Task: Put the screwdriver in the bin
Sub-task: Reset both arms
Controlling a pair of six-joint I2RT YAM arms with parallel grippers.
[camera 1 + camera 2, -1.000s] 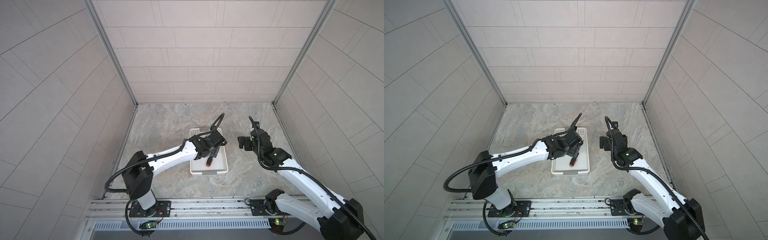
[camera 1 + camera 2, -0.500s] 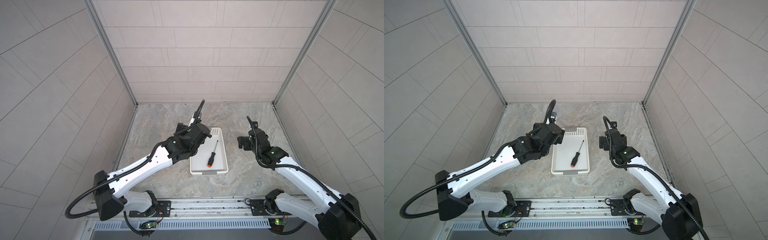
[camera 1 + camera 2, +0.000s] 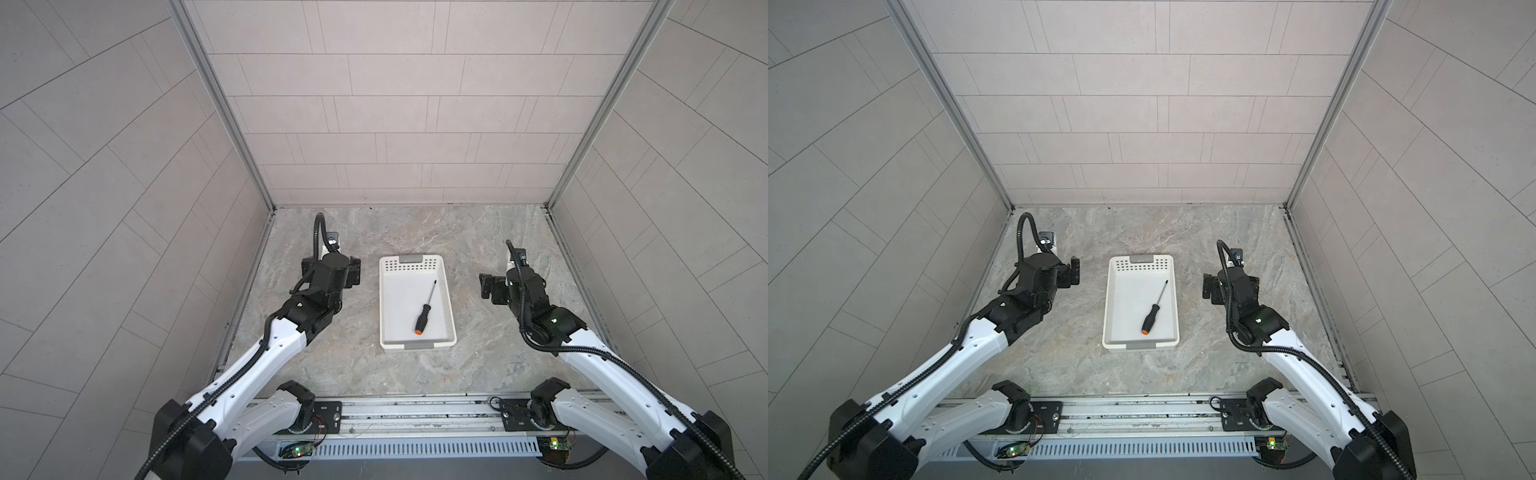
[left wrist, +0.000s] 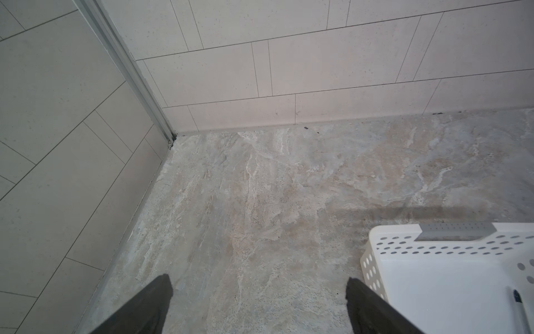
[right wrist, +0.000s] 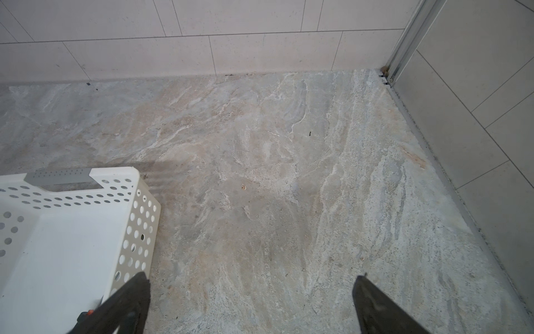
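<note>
Left gripper: jaws spread wide, empty, over bare tabletop, left of the bin in both top views. Right gripper mirrors it on the bin's right, also spread and empty.

Screwdriver lies flat on the bin floor. Its orange cap points toward the bottom of the frame, and the shaft runs up and right, tip near the right-hand wall. It's clear of both grippers, with a bin wall between it and each. The left wrist view catches only the shaft tip, lower right.

Handling, my read: light and rigid. The round handle could roll, and the thin shaft is slick and poor to pinch. If I regrasp, I'd go from above, jaws across the black handle mid-length.

Task looks done to me.
</note>
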